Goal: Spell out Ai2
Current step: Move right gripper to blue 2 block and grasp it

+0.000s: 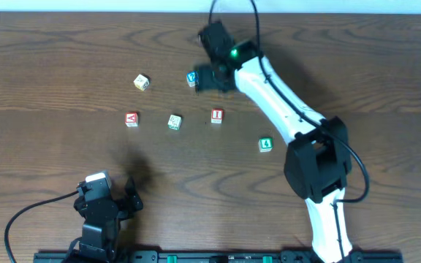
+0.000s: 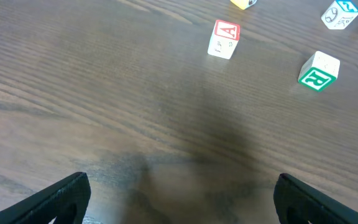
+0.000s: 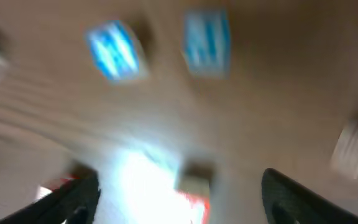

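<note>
The red "A" cube (image 1: pixel 131 119) lies left of centre and also shows in the left wrist view (image 2: pixel 224 38). The red "I" cube (image 1: pixel 217 115) lies right of it, with a green-lettered cube (image 1: pixel 174 121) between them. A blue-marked cube (image 1: pixel 192 78), seemingly the "2", sits at the back and shows in the left wrist view (image 2: pixel 340 14). My right gripper (image 1: pixel 205 78) hovers just right of it, open. The right wrist view is blurred: open jaws (image 3: pixel 179 196), two blue-faced cubes ahead (image 3: pixel 114 50). My left gripper (image 1: pixel 132 197) is open and empty near the front edge (image 2: pixel 182 199).
A yellowish cube (image 1: pixel 141 82) lies at the back left. A green cube (image 1: pixel 265 145) lies right of centre. The green "R" cube (image 2: pixel 319 70) is the nearest cube to my left gripper after the "A". The right arm stretches across the table's right half.
</note>
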{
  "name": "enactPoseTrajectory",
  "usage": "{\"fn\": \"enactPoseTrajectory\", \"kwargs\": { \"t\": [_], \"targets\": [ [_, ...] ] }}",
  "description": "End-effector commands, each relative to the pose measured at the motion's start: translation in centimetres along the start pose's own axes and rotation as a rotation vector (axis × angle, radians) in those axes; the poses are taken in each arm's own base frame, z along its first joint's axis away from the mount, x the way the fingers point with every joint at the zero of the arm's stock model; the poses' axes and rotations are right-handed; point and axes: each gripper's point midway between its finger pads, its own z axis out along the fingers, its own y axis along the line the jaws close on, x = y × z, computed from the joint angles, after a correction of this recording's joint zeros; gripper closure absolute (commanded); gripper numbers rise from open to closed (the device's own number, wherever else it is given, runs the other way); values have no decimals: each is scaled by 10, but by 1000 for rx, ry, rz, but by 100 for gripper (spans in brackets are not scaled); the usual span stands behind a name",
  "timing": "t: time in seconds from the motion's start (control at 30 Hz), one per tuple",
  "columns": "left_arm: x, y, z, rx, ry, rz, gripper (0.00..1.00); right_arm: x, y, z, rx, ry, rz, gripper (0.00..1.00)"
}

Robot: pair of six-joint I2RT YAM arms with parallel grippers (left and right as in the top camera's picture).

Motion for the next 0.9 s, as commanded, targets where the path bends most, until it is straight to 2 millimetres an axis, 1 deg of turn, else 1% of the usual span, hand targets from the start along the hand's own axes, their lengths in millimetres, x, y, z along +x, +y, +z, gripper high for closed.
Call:
{"fn": "enactPoseTrajectory", "kwargs": {
  "t": [0.0, 0.07, 0.17, 0.37, 0.47, 0.63, 0.77, 0.87],
  "targets": [
    [3, 2, 1, -9, 7, -10, 5, -25, 19, -23, -36, -101, -163, 15],
    [3, 2, 1, -9, 7, -10, 5, -27, 25, -18, -63, -108, -164, 15],
    [3, 2, 1, -9, 7, -10, 4, -24, 33, 2, -108, -90, -166, 14],
    [3, 2, 1, -9, 7, -10, 4, -9, 31, 47, -100, -26, -180, 13],
    [3, 2, 1, -9, 7, -10, 5, -7, 33, 62, -102, -29, -204, 11],
    [3, 2, 1, -9, 7, -10, 5, -8, 46, 75, -120, -61, -252, 11],
    [3, 2, 1, -10, 7, -10, 5, -11, 56, 79, -134, -88, -286, 12],
    [3, 2, 1, -9, 7, -10, 5, -13, 58, 82, -133, -105, -298, 12]
  ]
}}
